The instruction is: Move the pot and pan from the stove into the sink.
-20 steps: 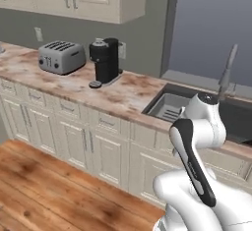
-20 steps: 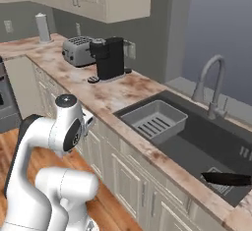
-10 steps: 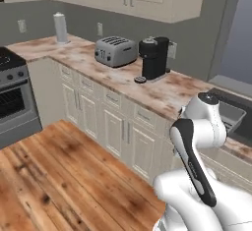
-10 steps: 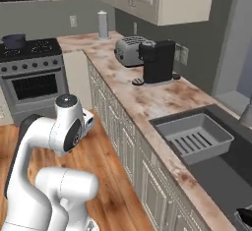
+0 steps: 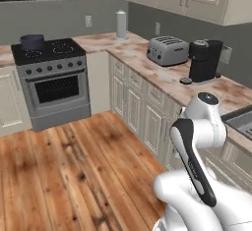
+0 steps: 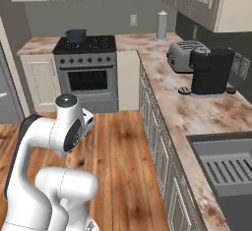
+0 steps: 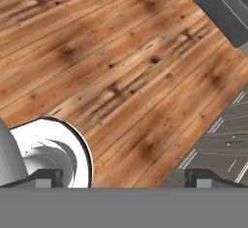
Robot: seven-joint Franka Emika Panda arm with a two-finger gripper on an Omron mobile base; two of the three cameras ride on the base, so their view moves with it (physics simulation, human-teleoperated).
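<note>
On the stove's [image 5: 49, 58] back left corner sits the pot [image 5: 32, 42], right over a burner ring, and that's the one piece of cookware I can actually spot up there. The sink [image 6: 224, 173] is way down the counter [image 6: 172, 85] past the toaster [image 6: 183, 57] and coffee maker [image 6: 210, 70], well apart from the stove.

The gripper [image 7: 123, 176] is spread wide with nothing in it, tucked low and pointing at the wood floor [image 7: 121, 67].

My worries from here:
- the pot is at the far corner, so a reach from too far out could leave the arm stretched and the grab sloppy
- those small loop handles look easy to miss, and a rim pinch might slip or tip it
- hauling it along the counter risks clipping the coffee maker or toaster
- a high drop into the sink could make it bounce off the rack [image 6: 231, 171]
</note>
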